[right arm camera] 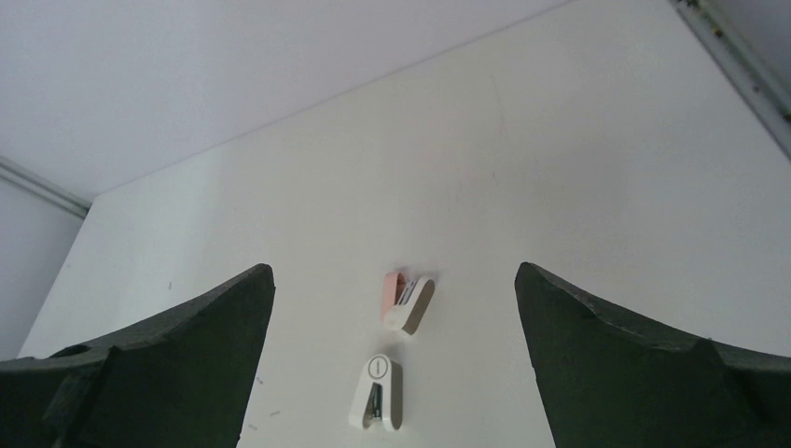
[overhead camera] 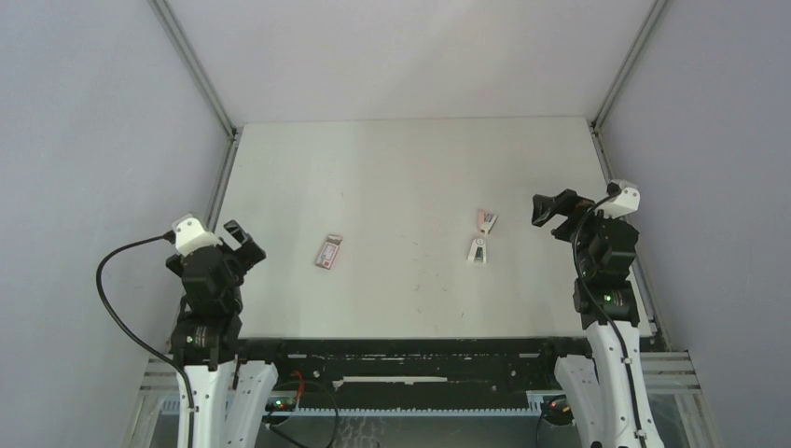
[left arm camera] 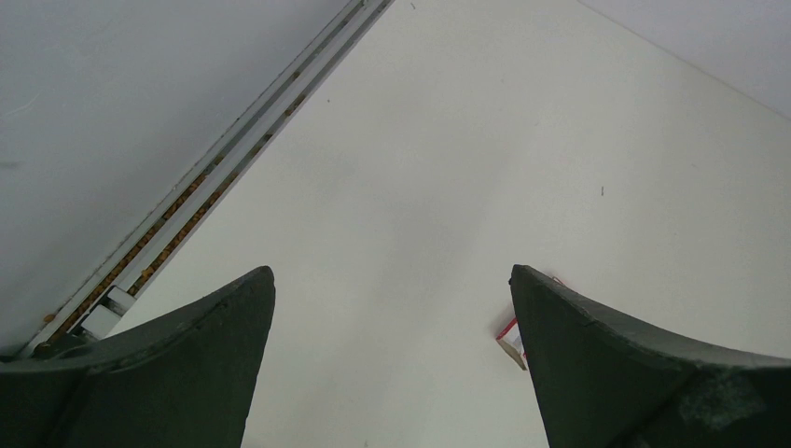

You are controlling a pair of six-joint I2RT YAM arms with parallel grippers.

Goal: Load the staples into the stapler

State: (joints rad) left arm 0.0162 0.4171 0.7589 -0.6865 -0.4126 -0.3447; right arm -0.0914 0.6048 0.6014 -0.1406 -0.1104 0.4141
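A small red-and-white box of staples (overhead camera: 329, 250) lies flat on the table left of centre; in the left wrist view only its corner (left arm camera: 509, 339) shows beside the right finger. A pink-and-white stapler (overhead camera: 486, 221) lies on its side right of centre, and in the right wrist view this stapler (right arm camera: 409, 301) sits ahead of the jaws. My left gripper (overhead camera: 244, 239) hovers open at the table's left edge, apart from the box. My right gripper (overhead camera: 547, 213) is open at the right, pointing toward the stapler, with nothing between its fingers.
A small white wedge-shaped device (overhead camera: 478, 250) with a round mark and a dark slot lies just in front of the stapler, and appears in the right wrist view too (right arm camera: 376, 393). Grey walls and metal rails (left arm camera: 215, 177) border the white table (overhead camera: 410, 168).
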